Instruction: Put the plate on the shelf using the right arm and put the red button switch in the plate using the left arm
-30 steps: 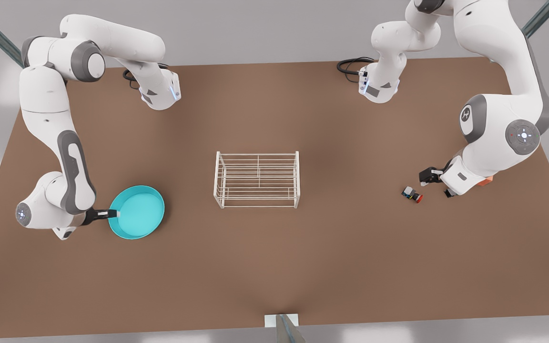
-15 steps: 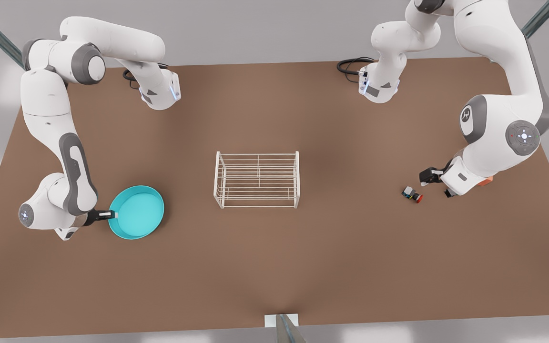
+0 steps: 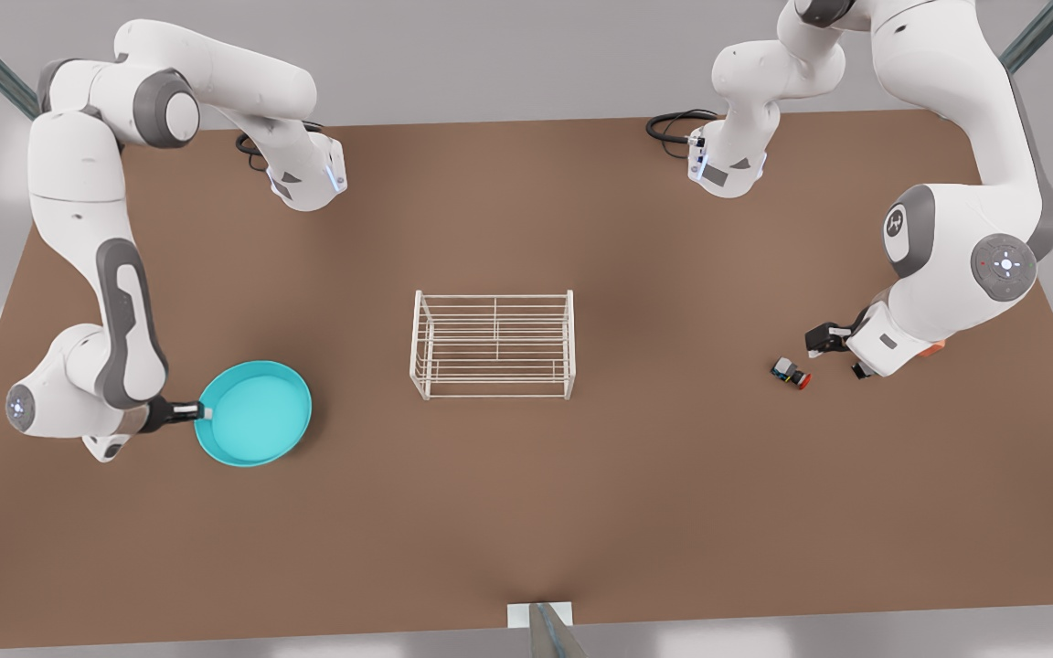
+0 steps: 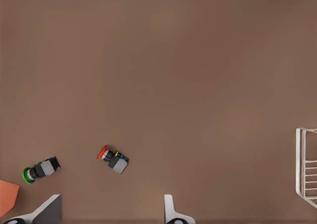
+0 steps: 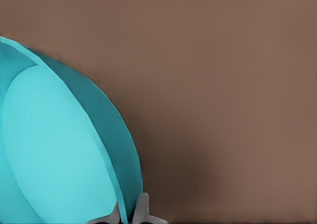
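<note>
The right pincer [image 3: 200, 412], on the front view's left, is gripping the rim of the turquoise plate [image 3: 257, 413], its two fingertips [image 5: 142, 211] clenched on either side of the raised edge in the right wrist view. The plate is held out toward the front view's left just above the brown worktop [image 3: 526, 512], well apart from the white wire shelf [image 3: 494, 344], which is standing upright at the middle. On the front view's right, the left pincer [image 3: 837, 355] is hovering above the worktop with its fingers [image 4: 171, 209] spread wide and holding nothing. The red button switch [image 3: 792, 373] is lying on its side on the worktop just beside that pincer. In the left wrist view, a green-capped switch [image 4: 39, 170] is lying near the red one [image 4: 113, 159], with an orange cube [image 4: 7, 196] just beside it.
</note>
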### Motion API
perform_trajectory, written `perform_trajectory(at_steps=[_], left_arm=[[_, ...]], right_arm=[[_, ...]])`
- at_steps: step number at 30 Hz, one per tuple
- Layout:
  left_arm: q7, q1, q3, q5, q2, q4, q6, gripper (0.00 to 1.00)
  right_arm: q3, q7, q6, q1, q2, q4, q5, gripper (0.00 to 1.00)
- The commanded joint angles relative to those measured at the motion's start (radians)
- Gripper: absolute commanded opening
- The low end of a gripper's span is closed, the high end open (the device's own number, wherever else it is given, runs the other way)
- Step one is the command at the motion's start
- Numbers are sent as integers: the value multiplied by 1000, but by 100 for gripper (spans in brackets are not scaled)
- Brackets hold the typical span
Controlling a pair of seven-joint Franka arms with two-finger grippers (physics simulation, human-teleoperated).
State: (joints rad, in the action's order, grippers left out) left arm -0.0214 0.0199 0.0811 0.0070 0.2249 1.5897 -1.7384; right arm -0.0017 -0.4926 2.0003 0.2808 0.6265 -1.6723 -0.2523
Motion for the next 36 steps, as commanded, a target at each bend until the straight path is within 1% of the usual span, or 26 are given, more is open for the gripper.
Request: perform_trajectory(at_steps=[1, 7, 10, 11, 13, 15, 18, 20, 21, 22, 23, 24, 26, 28, 29, 31, 32, 33, 34, 36], left_arm=[[3, 0, 0, 1, -1, 0, 0, 100], [3, 2, 0, 1, -1, 0, 0, 100], [34, 2, 0, 2, -1, 3, 0, 100], [34, 2, 0, 1, -1, 4, 0, 100], [37, 2, 0, 1, -1, 7, 0, 100], [37, 2, 0, 1, -1, 9, 0, 100], [66, 0, 0, 2, -1, 10, 0, 100], [83, 0, 0, 2, 2, 10, 0, 100], [112, 0, 0, 2, 4, 10, 0, 100], [173, -9, 2, 30, 5, 10, 0, 100], [276, -17, 5, 30, 7, 10, -1, 100], [510, -31, 6, 30, 24, 12, -9, 100], [675, -34, 5, 30, 33, 16, -10, 100], [820, -26, 3, 28, 88, 18, -104, 100], [854, -25, 3, 22, 90, 49, -115, 100], [1202, -31, 3, 31, 129, 88, -210, 100], [1212, -3, -1, 31, 126, 130, -248, 100], [1212, 32, -1, 31, 131, 176, -331, 100], [1210, 51, -1, 31, 122, 285, -469, 100], [1189, 89, -1, 33, 122, 343, -556, 100]], right_arm=[[-1, 11, -77, 1, -13, 2, 8, 14], [-4, 12, -320, 11, -100, 3, -24, 13], [0, 14, -486, 11, -123, 57, -44, 13], [0, 16, -515, 6, -134, 57, -44, 13], [40, 22, -531, 1, -157, 51, -48, 13], [98, 31, -543, -5, -171, 45, -50, 13], [107, 43, -571, -86, -212, 49, -55, 13], [134, 43, -603, -88, -260, 55, -65, 13], [132, 42, -620, -88, -274, 60, -65, 13], [134, 40, -629, -88, -289, 63, -65, 13], [163, 46, -627, -89, -292, 65, -67, 13], [196, 66, -618, -89, -292, 63, -68, 13], [212, 138, -589, -143, -291, 63, -97, 13], [212, 219, -560, -210, -286, 65, -134, 13], [210, 250, -531, -242, -281, 65, -136, 13], [212, 298, -508, -273, -271, 80, -176, 13], [212, 331, -477, -301, -265, 82, -179, 13], [210, 373, -449, -331, -252, 83, -188, 13], [212, 408, -425, -361, -240, 95, -213, 13], [210, 465, -376, -391, -215, 109, -214, 13]])
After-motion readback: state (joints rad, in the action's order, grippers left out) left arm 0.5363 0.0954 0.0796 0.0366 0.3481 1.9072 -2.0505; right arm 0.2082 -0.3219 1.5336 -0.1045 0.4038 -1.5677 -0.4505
